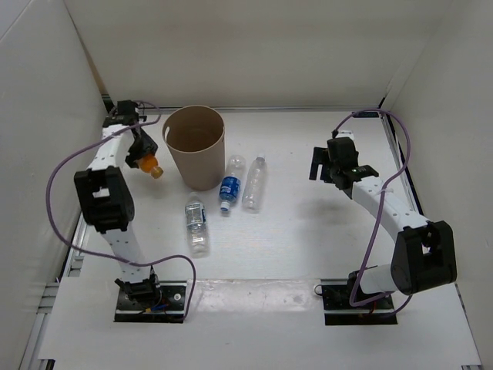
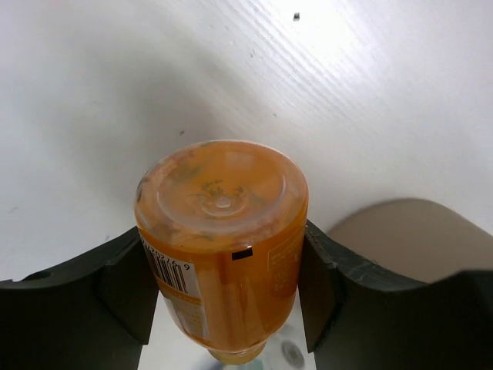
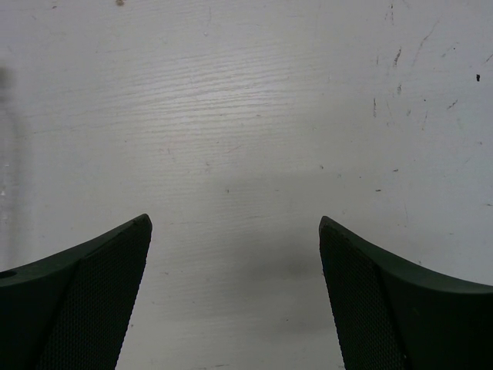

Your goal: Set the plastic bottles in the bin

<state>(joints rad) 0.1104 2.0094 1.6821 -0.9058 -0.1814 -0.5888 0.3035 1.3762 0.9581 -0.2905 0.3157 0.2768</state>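
An orange bottle [image 1: 152, 166] is held at the far left, just left of the tan bin [image 1: 194, 179], with my left gripper [image 1: 143, 159] shut on its sides. The left wrist view looks onto the orange bottle's [image 2: 223, 231] base, with the left gripper's [image 2: 223, 287] fingers [image 2: 127, 281] pressed to both flanks and the bin [image 2: 416, 231] at the right. Three clear bottles lie in front of the bin: a blue-labelled one [image 1: 229, 185], a plain one [image 1: 254, 183] and a small-labelled one [image 1: 196, 223]. My right gripper [image 1: 327, 171] hovers open over bare table [image 3: 235, 254].
White walls close in the table [image 1: 308, 247] at the back and on both sides. Purple cables loop beside each arm. Both arm bases [image 1: 150, 297] stand at the near edge.
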